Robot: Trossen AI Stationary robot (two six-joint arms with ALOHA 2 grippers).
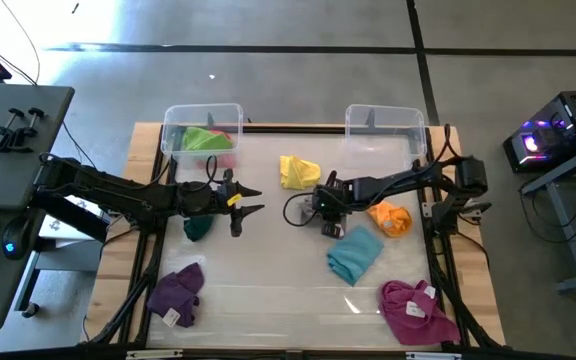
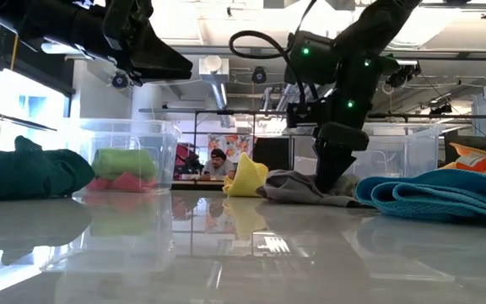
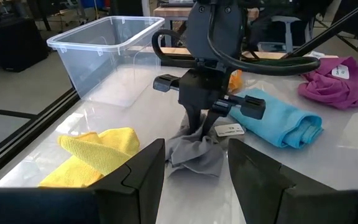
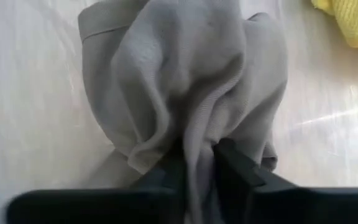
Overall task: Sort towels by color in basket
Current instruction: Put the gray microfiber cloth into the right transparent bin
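My right gripper (image 1: 325,214) stands fingers down at the table's middle, shut on a crumpled grey towel (image 3: 194,155) that lies on the table between the yellow towel (image 1: 299,172) and the light blue towel (image 1: 356,252). The arm hides most of the grey towel in the high view. My left gripper (image 1: 256,200) hovers open left of it, holding nothing, above and beside the dark teal towel (image 1: 198,228). A green towel (image 1: 204,138) and a pink towel (image 2: 123,181) lie in the left clear basket (image 1: 176,115). My right gripper pinches a raised fold (image 4: 197,146) near the middle of the grey towel between its two fingers (image 4: 230,163). The fingers come steeply from above, pointing down. The towel lies bunched on the table around the fingertips, with its label (image 3: 229,129) lying beside them.
An orange towel (image 1: 390,217) lies right of the right gripper. A purple towel (image 1: 178,293) lies near left and a magenta towel (image 1: 418,310) near right. A second clear basket (image 1: 385,122) stands at the far right. People show in the room behind.
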